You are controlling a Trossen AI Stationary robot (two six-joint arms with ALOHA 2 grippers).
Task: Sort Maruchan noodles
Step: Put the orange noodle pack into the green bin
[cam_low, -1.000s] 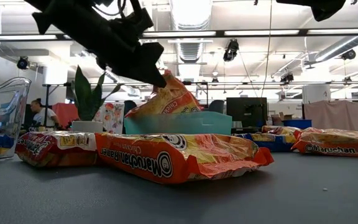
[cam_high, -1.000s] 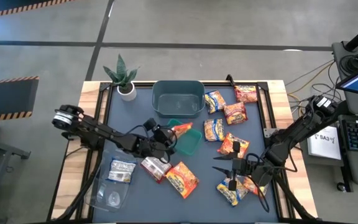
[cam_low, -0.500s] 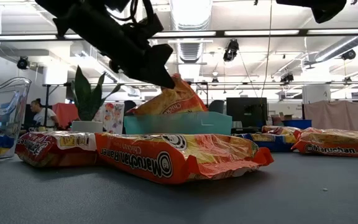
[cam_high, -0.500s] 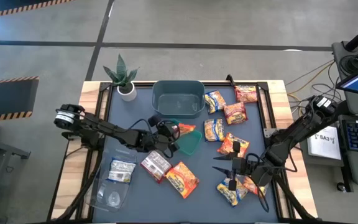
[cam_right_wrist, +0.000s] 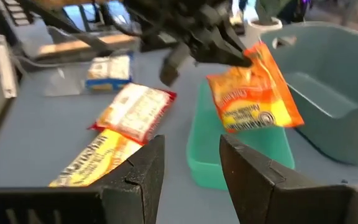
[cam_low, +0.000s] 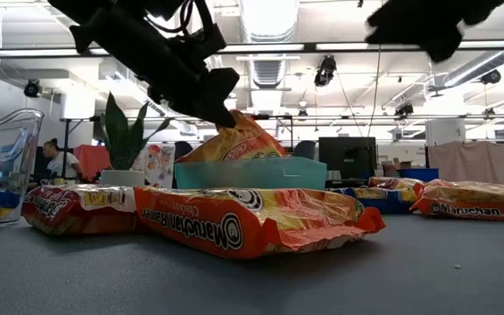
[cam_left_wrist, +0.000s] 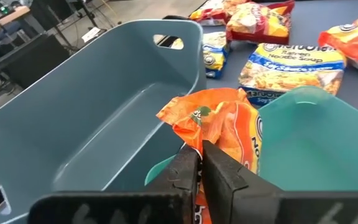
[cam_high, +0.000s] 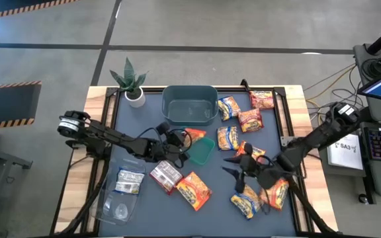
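The left claw (cam_high: pixel 175 140) is pinching an orange packet (cam_high: pixel 196 136) by its corner, holding it above the green tray (cam_high: pixel 202 152) near the desk's middle. The right claw (cam_high: pixel 241 165) is hovering open over the right-side packets (cam_high: pixel 243 122). Sorting is looking barely begun: the tub (cam_high: pixel 190 104) is sitting empty, and most packets are lying scattered.

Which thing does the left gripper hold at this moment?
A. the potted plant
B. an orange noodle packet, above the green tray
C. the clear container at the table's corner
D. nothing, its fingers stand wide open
B: the left gripper is shut on the edge of the orange noodle packet, which hangs over the green tray beside the grey-teal tub.
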